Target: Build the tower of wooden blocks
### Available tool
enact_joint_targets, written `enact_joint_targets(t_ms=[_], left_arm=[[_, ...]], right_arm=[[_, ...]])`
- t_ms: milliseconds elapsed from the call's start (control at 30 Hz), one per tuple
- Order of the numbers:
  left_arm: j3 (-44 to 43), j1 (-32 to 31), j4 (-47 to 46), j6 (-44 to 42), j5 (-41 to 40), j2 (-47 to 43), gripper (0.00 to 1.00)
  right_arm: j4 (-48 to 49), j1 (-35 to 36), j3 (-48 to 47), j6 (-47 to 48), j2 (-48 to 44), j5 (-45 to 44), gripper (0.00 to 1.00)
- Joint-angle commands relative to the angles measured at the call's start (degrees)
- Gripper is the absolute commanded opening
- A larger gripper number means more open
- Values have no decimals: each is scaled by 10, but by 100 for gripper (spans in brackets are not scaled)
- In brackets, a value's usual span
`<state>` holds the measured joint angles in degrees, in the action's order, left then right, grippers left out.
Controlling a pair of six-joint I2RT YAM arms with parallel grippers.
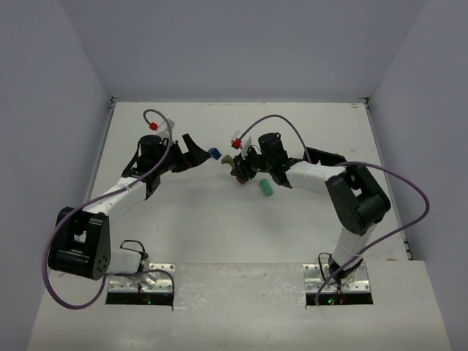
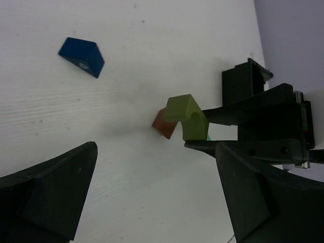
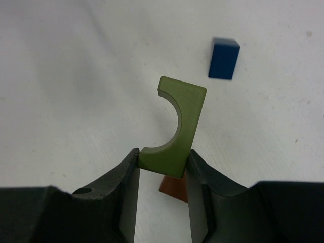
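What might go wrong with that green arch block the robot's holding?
The olive arch block is pinched only at one end by the right fingers, so it might twist or slip. The brown-orange block by it is a narrow base; set off-centre, the arch may topple. The mint-green cylinder lies on its side by the right arm and might roll if bumped.

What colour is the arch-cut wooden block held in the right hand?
Olive green; the arch-cut wooden block shows best in the right wrist view.
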<state>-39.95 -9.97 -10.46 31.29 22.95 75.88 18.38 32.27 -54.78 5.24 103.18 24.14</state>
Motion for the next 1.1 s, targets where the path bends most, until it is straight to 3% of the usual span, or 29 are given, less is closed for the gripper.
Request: enact_joint_targets(t_ms=[0,300,533,600,700,867,1067], left_arm=[[-1,-24,-107,-7,115,-1,100],[-3,-62,-148,9,154,16,99],[-3,-68,-158,30,138,27,88],[-2,-70,-168,41,136,32,79],[-3,-73,-177,53,136,37,54],[-6,-81,-190,58,155,46,48],[-5,-83,-194,63,156,43,11]], right_arm=[[100,-2,42,-48,-77,93,19],[118,-2,62,-78,-118,122,20],[145,-2,86,-85,-137,127,19],[145,-1,87,-85,-140,129,19],[157,-1,94,-90,-141,135,19],[176,-1,103,-96,-143,135,19],[179,-1,113,-91,-155,136,19]])
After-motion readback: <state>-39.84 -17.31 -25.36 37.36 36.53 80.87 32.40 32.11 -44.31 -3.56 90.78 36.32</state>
